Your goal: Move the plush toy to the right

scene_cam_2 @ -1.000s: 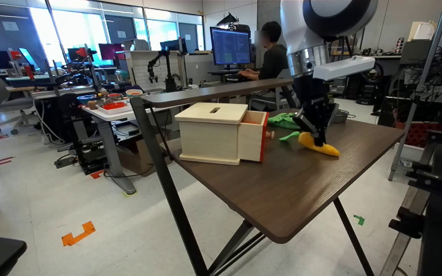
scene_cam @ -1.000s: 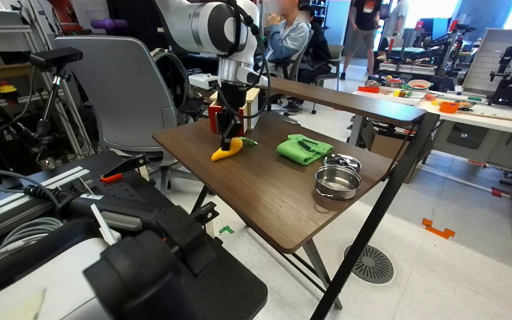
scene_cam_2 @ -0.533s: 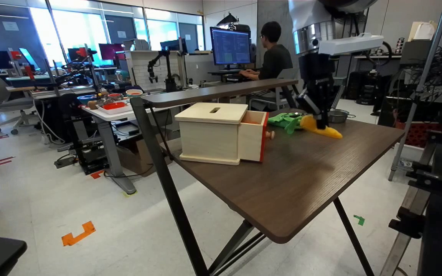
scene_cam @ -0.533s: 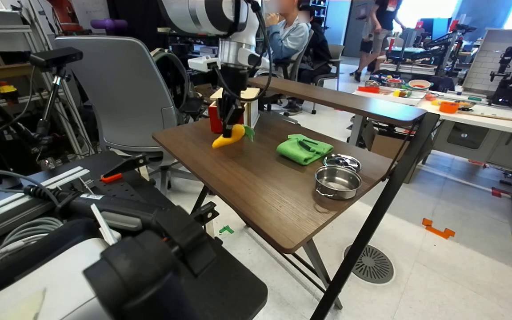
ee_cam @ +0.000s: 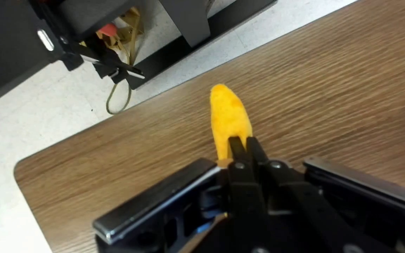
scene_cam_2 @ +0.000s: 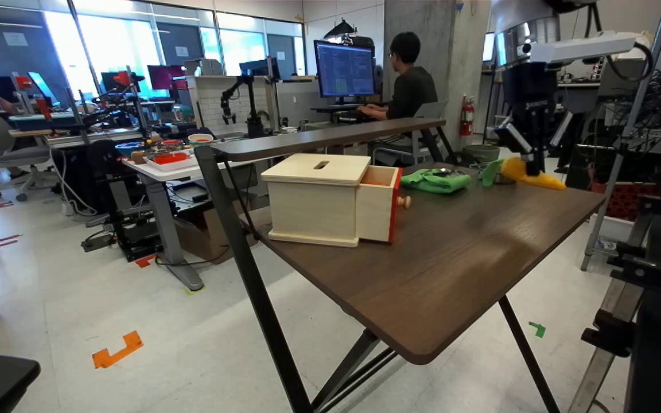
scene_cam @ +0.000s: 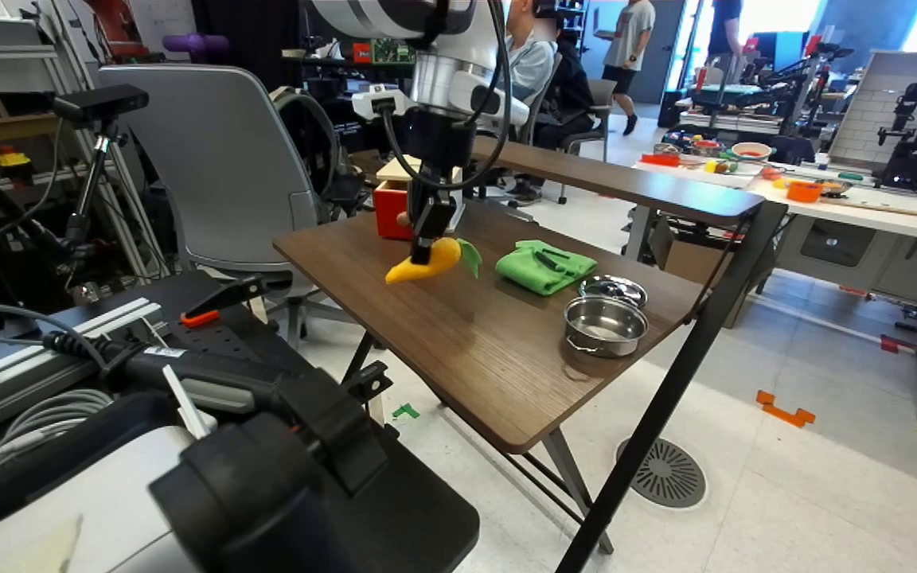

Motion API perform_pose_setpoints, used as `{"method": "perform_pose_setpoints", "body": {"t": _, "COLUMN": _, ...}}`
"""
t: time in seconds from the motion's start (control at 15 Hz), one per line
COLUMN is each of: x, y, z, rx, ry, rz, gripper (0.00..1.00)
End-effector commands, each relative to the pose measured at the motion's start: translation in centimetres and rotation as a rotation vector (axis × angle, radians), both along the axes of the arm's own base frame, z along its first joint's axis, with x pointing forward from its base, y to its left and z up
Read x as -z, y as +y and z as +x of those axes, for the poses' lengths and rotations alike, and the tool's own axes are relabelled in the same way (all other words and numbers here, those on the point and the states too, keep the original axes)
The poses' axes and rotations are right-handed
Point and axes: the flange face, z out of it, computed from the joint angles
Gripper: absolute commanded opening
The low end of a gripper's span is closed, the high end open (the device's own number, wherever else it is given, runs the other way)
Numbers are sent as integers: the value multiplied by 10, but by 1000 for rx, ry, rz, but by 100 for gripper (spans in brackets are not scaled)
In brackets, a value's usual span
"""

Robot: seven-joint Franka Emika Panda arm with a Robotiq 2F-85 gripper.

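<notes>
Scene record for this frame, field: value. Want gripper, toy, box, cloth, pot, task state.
gripper: closed on the toy, around its middle
toy: yellow, green leaf at one end, held above the table
box: wooden, drawer with red front, partly out
cloth: green, folded, dark item on top
pot: metal, open-topped, near table edge
beside pot: shiny round metal piece; touching or apart unclear
task state: toy gripped, not yet set down

Windows (scene_cam_2: 115, 45) blown out in both exterior views, bluish sheen on raised shelf (scene_cam: 677, 193), gripper (ee_cam: 244, 141) blurred low in wrist view
</notes>
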Motion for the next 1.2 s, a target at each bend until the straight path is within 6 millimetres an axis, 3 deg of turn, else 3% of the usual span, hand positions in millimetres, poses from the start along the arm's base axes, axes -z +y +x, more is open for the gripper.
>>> {"method": "perform_pose_setpoints", "body": {"t": 0.0, "x": -10, "y": -47, "z": -33, "rx": 95, "ry": -25, "rz": 21, "gripper": 1}}
{"method": "perform_pose_setpoints", "body": {"t": 0.2, "x": -9, "y": -88, "z": -50, "rx": 171, "ry": -36, "rz": 17, "gripper": 1}}
{"method": "perform_pose_setpoints", "body": {"t": 0.47, "x": -5, "y": -124, "z": -54, "rx": 253, "ry": -57, "rz": 1, "gripper": 1}}
{"method": "perform_pose_setpoints", "body": {"t": 1.13, "x": 20, "y": -151, "z": -35, "rx": 349, "ry": -59, "rz": -30, "gripper": 1}}
